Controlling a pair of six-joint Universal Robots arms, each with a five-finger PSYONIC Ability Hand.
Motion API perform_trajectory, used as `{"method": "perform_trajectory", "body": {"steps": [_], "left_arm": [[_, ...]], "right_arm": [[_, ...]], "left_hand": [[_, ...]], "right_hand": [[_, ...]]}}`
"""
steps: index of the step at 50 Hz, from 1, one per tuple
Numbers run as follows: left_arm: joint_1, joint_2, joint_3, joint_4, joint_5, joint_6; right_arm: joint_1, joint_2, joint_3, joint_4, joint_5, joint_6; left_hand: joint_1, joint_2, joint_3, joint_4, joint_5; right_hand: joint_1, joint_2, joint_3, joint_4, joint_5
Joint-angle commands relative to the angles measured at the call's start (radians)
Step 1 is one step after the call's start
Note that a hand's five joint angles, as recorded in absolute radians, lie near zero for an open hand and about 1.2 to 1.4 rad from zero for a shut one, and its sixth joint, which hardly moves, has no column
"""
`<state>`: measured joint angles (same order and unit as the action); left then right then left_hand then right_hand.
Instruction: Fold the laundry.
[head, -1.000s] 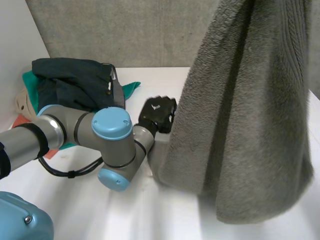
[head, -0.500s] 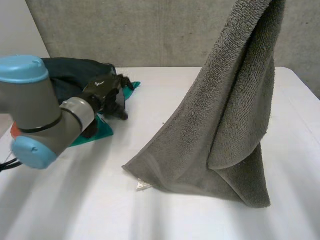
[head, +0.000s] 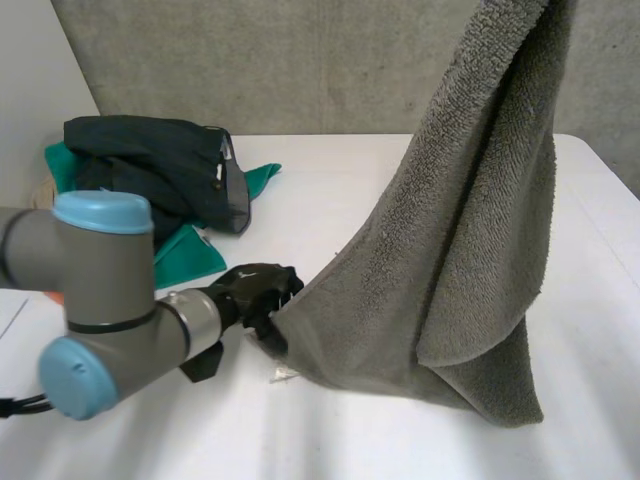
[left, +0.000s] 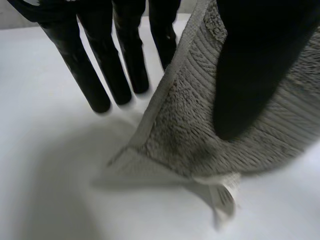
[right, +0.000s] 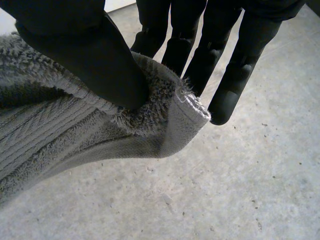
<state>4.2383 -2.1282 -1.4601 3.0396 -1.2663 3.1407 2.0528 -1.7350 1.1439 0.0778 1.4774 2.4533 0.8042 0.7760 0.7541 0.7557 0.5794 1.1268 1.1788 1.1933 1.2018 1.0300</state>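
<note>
Pinching a top corner of the towel (head: 460, 250), my right fingers (right: 240, 60) hold it high; my left fingers (left: 112, 65) are loose at its 8 o'clock corner. Nothing is folded yet.

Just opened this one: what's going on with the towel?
The robot is handling a grey towel. Its right hand pinches one corner between thumb and fingers and holds the towel up, with the lower end resting on the white table. The left hand is at the lower corner, thumb on the cloth and fingers straight beyond the edge, with no clear pinch. A pile of clothes lies behind it.
</note>
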Motion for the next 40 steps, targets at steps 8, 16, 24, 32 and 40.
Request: {"method": "perform_trajectory", "body": {"steps": [8,16,24,32,40], "left_arm": [[0.041,0.196,0.049,-0.015,-0.255,0.031],[0.195,0.556,0.006,-0.013,-0.237,0.209],[0.209,0.665,0.021,-0.025,-0.236,0.312],[0.190,0.352,0.081,-0.047,-0.245,0.527],[0.129,-0.036,0.522,0.106,-0.297,0.639]], "right_arm": [[-0.118,-0.003,0.016,0.077,0.000,-0.011],[-0.371,0.015,0.017,0.224,-0.045,-0.017],[-0.592,0.162,0.049,0.440,-0.183,-0.095],[-0.568,0.362,0.066,0.490,-0.143,-0.226],[-0.424,0.589,-0.113,0.203,0.023,-0.155]], "left_hand": [[0.592,0.620,0.642,0.641,0.642],[0.592,0.620,0.642,0.641,0.642],[0.592,0.620,0.642,0.641,0.642],[0.592,0.620,0.642,0.641,0.642],[0.592,0.620,0.642,0.641,0.642]], "right_hand": [[0.269,0.217,0.203,0.194,0.192],[0.269,0.217,0.203,0.194,0.192],[0.269,0.217,0.203,0.194,0.192],[0.269,0.217,0.203,0.194,0.192],[0.269,0.217,0.203,0.194,0.192]]}}
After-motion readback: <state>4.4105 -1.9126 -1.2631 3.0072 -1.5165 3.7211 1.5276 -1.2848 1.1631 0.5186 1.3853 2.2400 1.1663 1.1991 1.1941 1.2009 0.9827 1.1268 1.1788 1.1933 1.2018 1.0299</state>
